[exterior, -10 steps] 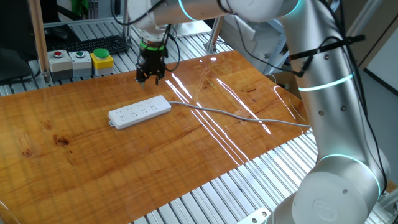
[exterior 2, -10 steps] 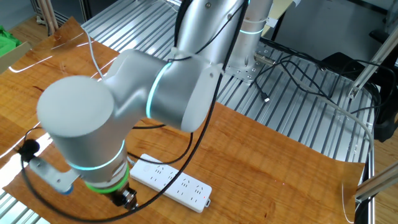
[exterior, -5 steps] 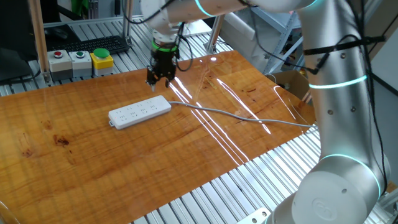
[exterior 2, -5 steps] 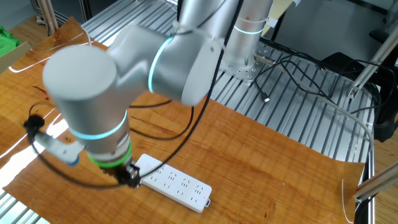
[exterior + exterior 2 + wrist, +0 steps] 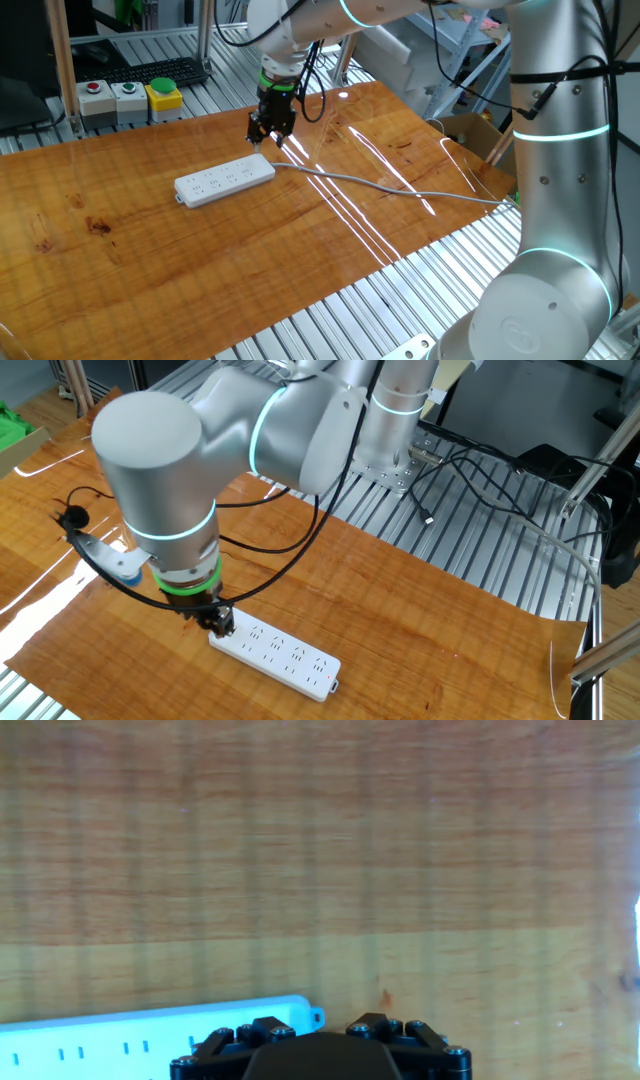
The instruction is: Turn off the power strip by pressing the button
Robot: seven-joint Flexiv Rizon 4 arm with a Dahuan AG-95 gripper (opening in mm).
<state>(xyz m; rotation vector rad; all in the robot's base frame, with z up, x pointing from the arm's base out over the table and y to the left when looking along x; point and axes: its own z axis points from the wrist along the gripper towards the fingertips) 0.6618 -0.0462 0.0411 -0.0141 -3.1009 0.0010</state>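
A big wooden table (image 5: 150, 260) is seen with a silver robot arm (image 5: 545, 150) bent over it. On the table lies the power strip (image 5: 225, 180), a long flat white bar with rows of sockets. In the other fixed view the power strip (image 5: 275, 653) is seen near the front edge of the table. A thin grey cable (image 5: 400, 190) is joined to one end of the strip and runs away across the wood.

The gripper (image 5: 271, 135) is held just above the cable end of the strip. In the other fixed view the gripper (image 5: 217, 624) is seen at that same end. In the hand view only the black base of the gripper (image 5: 320, 1042) is shown, so whether the fingers are apart or together cannot be told. The button cannot be made out on the white casing.

Past the far edge of the table, three button boxes (image 5: 128, 97) are lined up.
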